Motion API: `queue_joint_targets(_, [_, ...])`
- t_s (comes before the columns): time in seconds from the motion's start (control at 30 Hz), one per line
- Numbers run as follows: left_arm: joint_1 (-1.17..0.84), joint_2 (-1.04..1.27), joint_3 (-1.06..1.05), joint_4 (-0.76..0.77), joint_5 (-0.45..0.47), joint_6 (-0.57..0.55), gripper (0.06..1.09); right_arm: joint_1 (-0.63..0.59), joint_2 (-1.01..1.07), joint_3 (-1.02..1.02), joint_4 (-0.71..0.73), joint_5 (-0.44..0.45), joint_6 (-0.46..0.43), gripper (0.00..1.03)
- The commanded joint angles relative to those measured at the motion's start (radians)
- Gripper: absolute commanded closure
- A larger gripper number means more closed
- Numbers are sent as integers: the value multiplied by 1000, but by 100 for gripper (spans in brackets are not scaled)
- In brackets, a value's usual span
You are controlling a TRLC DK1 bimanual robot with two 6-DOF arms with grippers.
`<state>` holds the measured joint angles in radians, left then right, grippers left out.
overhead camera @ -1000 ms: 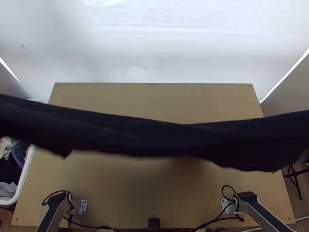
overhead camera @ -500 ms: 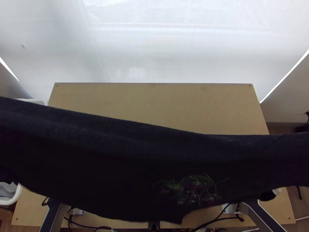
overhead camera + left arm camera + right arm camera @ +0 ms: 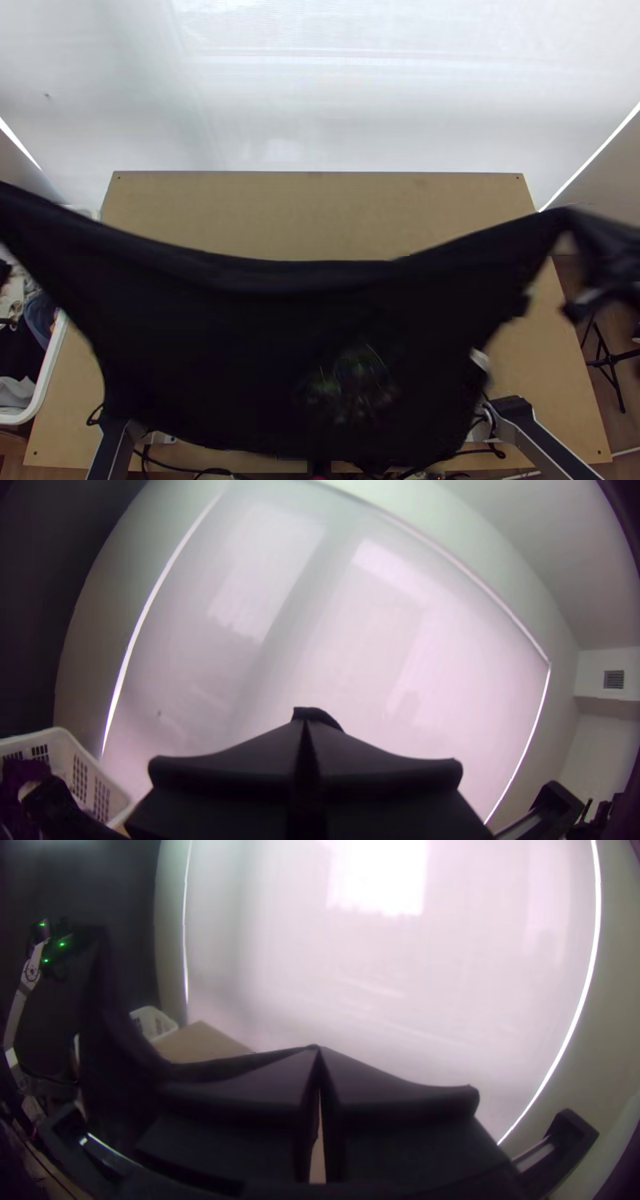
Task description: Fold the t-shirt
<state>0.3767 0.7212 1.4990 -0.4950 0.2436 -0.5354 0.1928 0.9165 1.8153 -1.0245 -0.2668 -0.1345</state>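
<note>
The black t-shirt (image 3: pixel 264 344) is held up in the air, spread between my arms, with a blurred print near its lower middle. Its upper edge sags between two raised ends. My left gripper (image 3: pixel 307 723) is shut, with a bit of dark cloth (image 3: pixel 317 715) at its tips. In the right wrist view, my right gripper (image 3: pixel 319 1050) is shut on the shirt's other end; the cloth (image 3: pixel 127 1047) runs from its tips toward the left arm. Blurred dark shapes stand at the top view's right edge, cloth and gripper hard to tell apart.
The wooden table (image 3: pixel 312 212) lies beneath the shirt. A white basket (image 3: pixel 48 376) with clothes stands off its left side, also seen as a slotted white basket (image 3: pixel 87 773) in the left wrist view. Cables (image 3: pixel 456 454) lie near the right arm's base. A black stand (image 3: pixel 612 360) is at the right.
The shirt swings from a narrow band to a broad sheet down over the near table edge. Since half a second ago its right part has risen, and its left side has drawn in, uncovering the basket.
</note>
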Motion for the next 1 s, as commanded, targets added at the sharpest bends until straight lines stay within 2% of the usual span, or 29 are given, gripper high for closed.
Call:
queue_joint_targets(0.0, [-42,-114,-456,65,43,124,105,53,39,-329,46,-45,1,100])
queue_joint_targets(0.17, [-121,-43,-661,204,39,198,105,46,136,-452,167,-43,-71,100])
queue_joint_targets(0.4, [-259,296,-635,424,-53,209,105,7,378,-478,350,-43,-113,100])
queue_joint_targets(0.5, [-297,485,-549,481,-83,207,105,-16,507,-425,394,-43,-116,100])
queue_joint_targets(0.7, [-305,833,-327,530,-86,207,105,-46,752,-258,420,-41,-126,100])
queue_joint_targets(0.97, [-272,1121,-13,524,-107,209,105,-96,984,-42,409,-38,-129,100])
